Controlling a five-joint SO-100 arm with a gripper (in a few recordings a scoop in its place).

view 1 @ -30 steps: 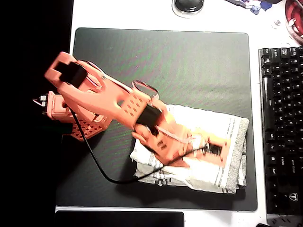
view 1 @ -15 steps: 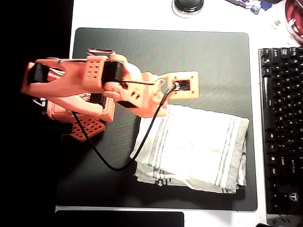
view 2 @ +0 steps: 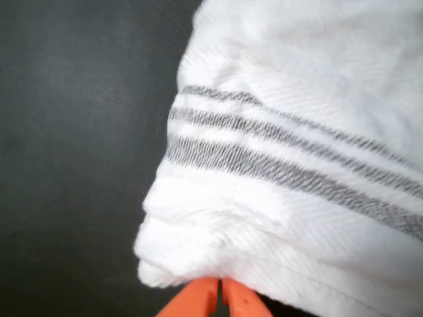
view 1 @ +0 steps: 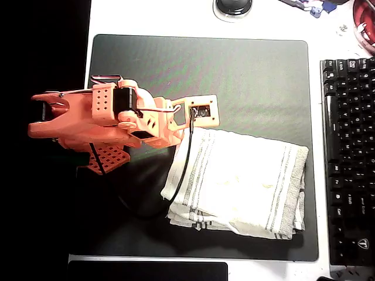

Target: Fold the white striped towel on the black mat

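Observation:
The white striped towel (view 1: 246, 181) lies folded in layers on the lower right part of the black mat (view 1: 234, 70), grey stripes near its left and right ends. My orange gripper (view 1: 174, 133) hangs by the towel's upper left corner, with the arm reaching in from the left. In the wrist view the towel's (view 2: 297, 132) rounded folded corner sits just beyond the gripper (view 2: 219, 294). The two orange fingertips (view 2: 198, 297) meet in a point there, shut with nothing between them. The mat (view 2: 73, 132) is bare to the left of that corner.
A black keyboard (view 1: 348, 158) runs along the right edge, close to the mat. A smaller glossy black pad (view 1: 146, 271) lies below the mat. A round dark object (view 1: 233, 7) sits above it. My black cable (view 1: 186, 155) drapes over the towel's left edge.
The arm has drawn back to the left, from over the towel's middle to its upper left corner. The towel has stayed folded in the same place.

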